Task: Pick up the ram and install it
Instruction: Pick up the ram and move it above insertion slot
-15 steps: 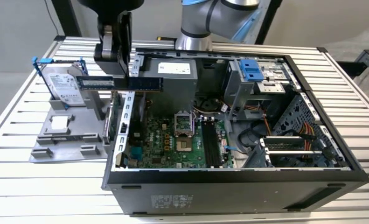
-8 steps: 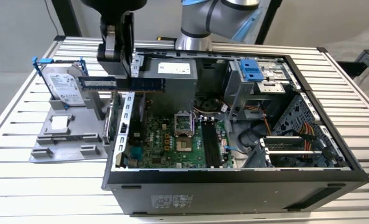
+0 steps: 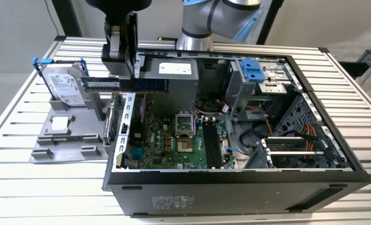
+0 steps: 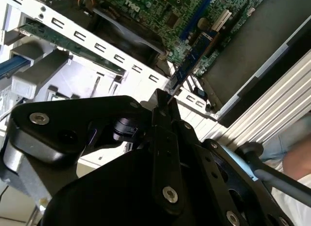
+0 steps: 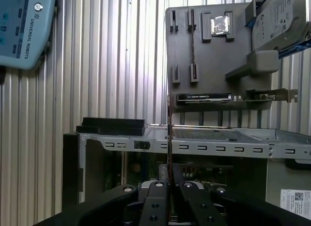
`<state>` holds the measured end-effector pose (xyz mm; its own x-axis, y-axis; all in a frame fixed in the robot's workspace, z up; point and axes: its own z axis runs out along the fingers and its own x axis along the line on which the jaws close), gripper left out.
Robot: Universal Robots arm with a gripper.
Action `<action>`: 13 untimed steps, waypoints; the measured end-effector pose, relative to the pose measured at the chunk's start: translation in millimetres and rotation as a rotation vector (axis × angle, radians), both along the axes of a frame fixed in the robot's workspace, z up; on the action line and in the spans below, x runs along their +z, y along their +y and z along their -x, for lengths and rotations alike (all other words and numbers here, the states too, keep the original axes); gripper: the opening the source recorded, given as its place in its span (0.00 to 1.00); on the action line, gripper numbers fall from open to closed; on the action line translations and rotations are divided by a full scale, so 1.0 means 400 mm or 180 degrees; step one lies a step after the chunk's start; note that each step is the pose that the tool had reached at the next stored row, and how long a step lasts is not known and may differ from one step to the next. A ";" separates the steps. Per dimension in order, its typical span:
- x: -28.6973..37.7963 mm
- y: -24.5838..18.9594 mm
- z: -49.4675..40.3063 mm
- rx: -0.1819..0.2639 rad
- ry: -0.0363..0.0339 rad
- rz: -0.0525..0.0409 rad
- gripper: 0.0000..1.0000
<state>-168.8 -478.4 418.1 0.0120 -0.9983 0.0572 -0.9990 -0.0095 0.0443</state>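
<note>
The ram [image 3: 110,84] is a slim dark blue-green stick with black chips. It hangs level in the air above the open computer case's wall on the exterior view's left. My gripper [image 3: 132,78] comes down from above and is shut on the ram near its middle. In the first wrist view the ram [image 5: 169,133] shows edge-on as a thin line rising from between the fingertips of my gripper [image 5: 169,180]. In the second wrist view the ram [image 4: 192,53] runs out from my gripper [image 4: 164,102] over the motherboard [image 4: 160,12]. The black memory slots [image 3: 211,143] lie empty on the motherboard [image 3: 166,140].
A grey holder tray [image 3: 63,140] beside the case carries a silver hard drive [image 3: 66,89] with blue clips and a card with a metal bracket [image 5: 218,97]. The case [image 3: 235,187] holds a drive cage [image 3: 260,79] and cables [image 3: 298,136]. A pendant [image 5: 22,26] lies on the slatted table.
</note>
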 end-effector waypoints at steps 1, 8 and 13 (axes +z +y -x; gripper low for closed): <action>0.000 0.000 -0.002 0.0000 0.0000 0.0003 0.00; 0.000 0.000 -0.013 0.0000 0.0001 0.0022 0.00; 0.000 0.000 -0.023 0.0000 0.0002 0.0033 0.00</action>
<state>-159.5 -478.4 418.1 0.0121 -0.9977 0.0674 -0.9989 -0.0091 0.0451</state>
